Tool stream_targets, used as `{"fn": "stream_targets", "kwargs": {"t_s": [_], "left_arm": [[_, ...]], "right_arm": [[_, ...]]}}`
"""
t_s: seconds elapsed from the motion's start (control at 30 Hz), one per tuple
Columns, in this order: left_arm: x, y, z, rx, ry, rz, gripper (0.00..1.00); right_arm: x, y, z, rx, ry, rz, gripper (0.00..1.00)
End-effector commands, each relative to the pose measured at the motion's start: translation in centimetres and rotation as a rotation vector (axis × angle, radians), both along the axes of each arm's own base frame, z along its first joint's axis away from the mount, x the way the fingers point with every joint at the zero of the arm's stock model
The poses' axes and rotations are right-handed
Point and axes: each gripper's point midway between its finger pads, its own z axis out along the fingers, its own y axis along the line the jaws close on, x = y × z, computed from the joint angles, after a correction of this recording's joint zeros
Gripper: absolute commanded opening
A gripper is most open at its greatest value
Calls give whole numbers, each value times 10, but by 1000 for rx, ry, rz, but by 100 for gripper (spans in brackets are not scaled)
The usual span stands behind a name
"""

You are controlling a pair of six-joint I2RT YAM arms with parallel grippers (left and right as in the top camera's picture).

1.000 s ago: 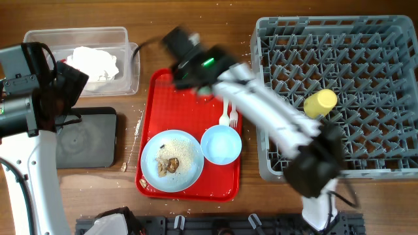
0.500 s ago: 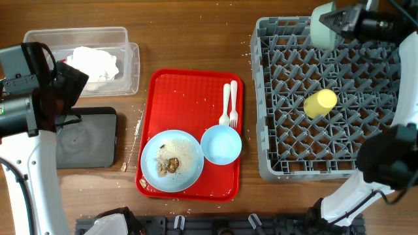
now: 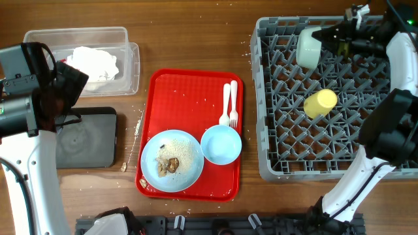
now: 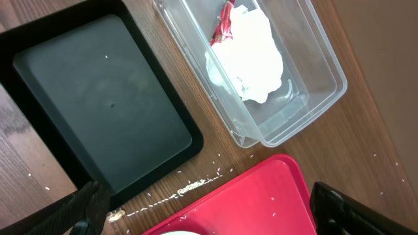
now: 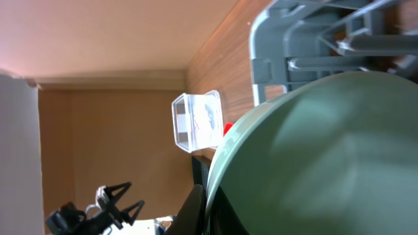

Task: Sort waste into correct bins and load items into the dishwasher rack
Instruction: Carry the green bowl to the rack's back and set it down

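- Right gripper: closed on the rim of the light green bowl, upper right of the overhead frame. The bowl is tipped on its side over the far part of the grey rack. Cannot tell whether it touches the pegs.
- In the right wrist view the bowl's smooth, rounded wall fills the lower right of the frame.
- Rack: square grey plastic lattice with upright pegs. A small yellow cup lies on its side near the middle.
- Left gripper: fingers spread wide with nothing between them, hanging over the top edge of the black tray.
- Clear tub, upper left: thin transparent walls and rounded corners. It holds crumpled white napkins and a red-and-white wrapper at one end.
- Black tray, just below the tub: shallow, matte, with a few pale specks on it.
- Red tray, centre: flat glossy plastic. It carries a pale blue plate covered in whitish and brown crumbly scraps, a pale blue bowl touching the plate, and the white fork and spoon side by side.
- Crumbs are scattered on the wood-grain table between the black tray and the red tray.
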Motion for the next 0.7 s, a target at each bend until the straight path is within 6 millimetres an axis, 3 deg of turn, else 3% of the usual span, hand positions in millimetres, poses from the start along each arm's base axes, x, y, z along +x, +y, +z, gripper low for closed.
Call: {"fn": "stream_targets", "kwargs": {"t_s": [0.0, 0.1, 0.2, 0.3, 0.37, 0.47, 0.67], "left_arm": [[0, 3, 2, 8, -7, 13, 100], [0, 3, 2, 8, -7, 13, 100], [0, 3, 2, 8, -7, 13, 100], [0, 3, 2, 8, -7, 13, 100], [0, 3, 2, 8, -7, 13, 100], [0, 3, 2, 8, -7, 13, 100], [0, 3, 2, 8, -7, 13, 100]], "right_arm": [[-3, -3, -6, 12, 46, -13, 4], [-6, -1, -9, 24, 88, -15, 4], [-11, -11, -32, -86, 201, -55, 4], [-14, -17, -38, -113, 227, -68, 4], [-13, -17, -26, -44, 190, -64, 4], [-10, -7, 9, 138, 77, -27, 4], [-9, 7, 12, 147, 42, 12, 4]]}}
